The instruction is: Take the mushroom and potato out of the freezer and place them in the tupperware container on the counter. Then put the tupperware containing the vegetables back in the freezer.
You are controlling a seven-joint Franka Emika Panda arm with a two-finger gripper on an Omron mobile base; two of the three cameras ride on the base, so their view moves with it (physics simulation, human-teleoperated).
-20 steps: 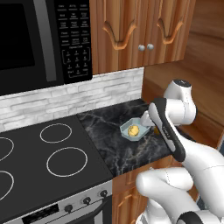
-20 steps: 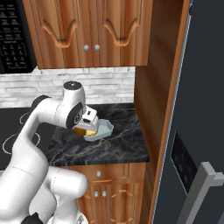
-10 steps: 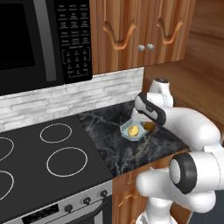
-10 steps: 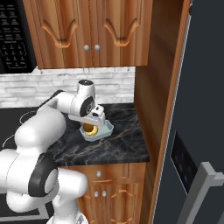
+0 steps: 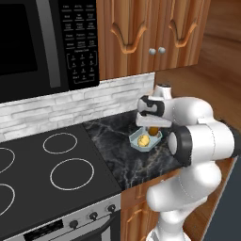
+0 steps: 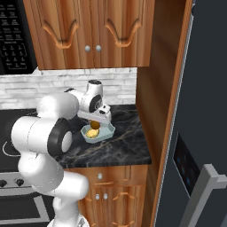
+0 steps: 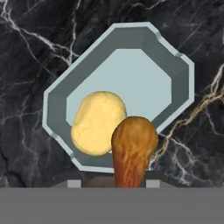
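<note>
Fingers [image 7: 114, 183] grip the mushroom [image 7: 132, 146] above the tupperware container [image 7: 179, 74], beside the potato [image 7: 95, 122]

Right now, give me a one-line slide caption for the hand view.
Orange-brown mushroom held above pale blue-grey tupperware tray, yellow potato already inside.

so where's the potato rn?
The potato lies inside the tupperware container on the counter, below the mushroom in the end effector.

The microwave keypad [image 5: 80, 44] labels look too blurred to read.
</note>
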